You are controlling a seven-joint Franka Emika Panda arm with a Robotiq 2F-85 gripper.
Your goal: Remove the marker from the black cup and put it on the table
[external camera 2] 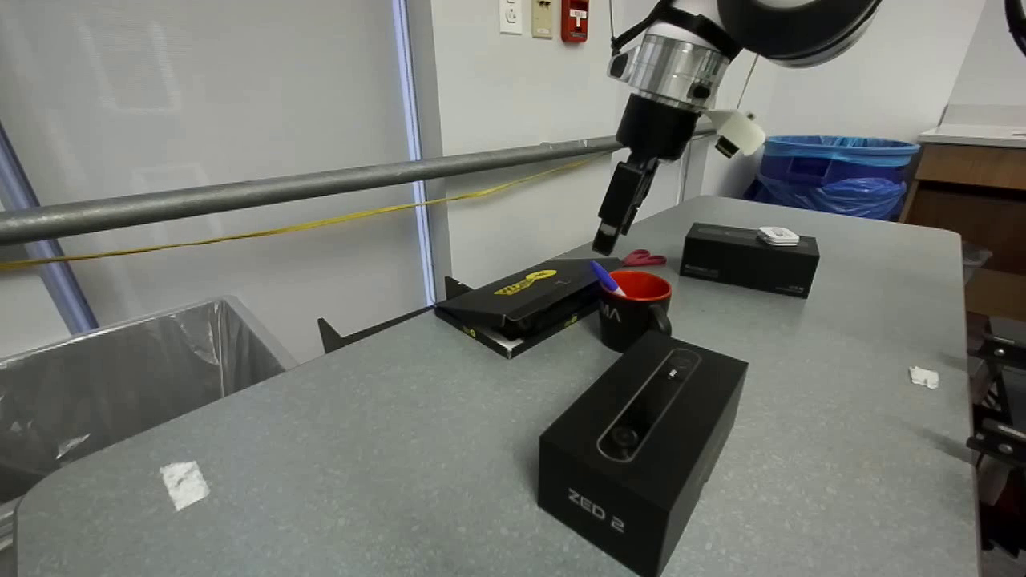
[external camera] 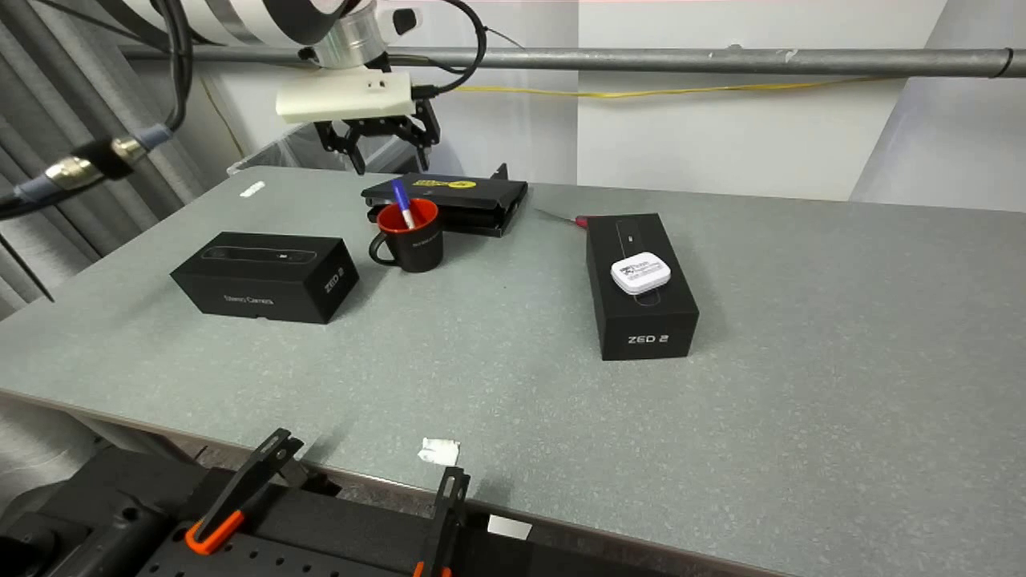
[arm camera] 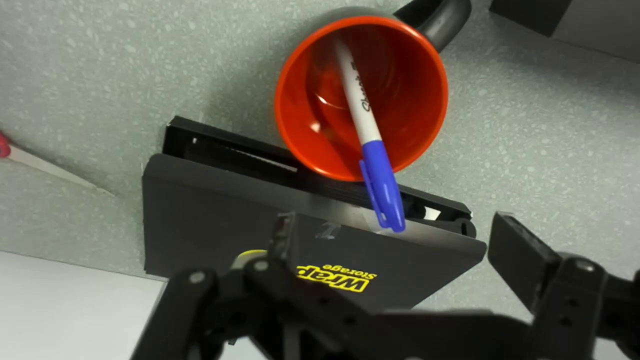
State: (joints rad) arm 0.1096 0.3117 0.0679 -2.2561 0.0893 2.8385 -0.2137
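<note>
Blue-capped and white-barrelled, the Sharpie marker [arm camera: 369, 135] stands slanted inside the black mug [external camera: 418, 255], its barrel down in the red interior and its capped end leaning out past the rim. The gripper [external camera: 392, 166] hangs above, its two fingers [arm camera: 522, 260] spread wide and released. Seen from the wrist view, the end of the cap [arm camera: 384, 187] falls between the two fingers, close to midway across the gap, while the barrel and the mug lie farther up that view. In both exterior views the fingers are higher than the cap and clear of it, so the marker and the fingers are apart. The mug stands upright on the grey table [external camera: 801, 401], just beside the black Wrap Storage box [external camera: 469, 200]; whether the two touch, I cannot tell. The mug's handle points toward a black ZED 2 stereo camera box [external camera: 256, 280] lying near it. Well apart from the mug sits a further ZED 2 box [external camera: 645, 322], with a small white lettered case [external camera: 640, 272] resting on its top. Red-handled scissors [external camera 2: 644, 258] lie between the Wrap Storage box and the further ZED 2 box, the blade turned toward the former and the handle near the latter.
</note>
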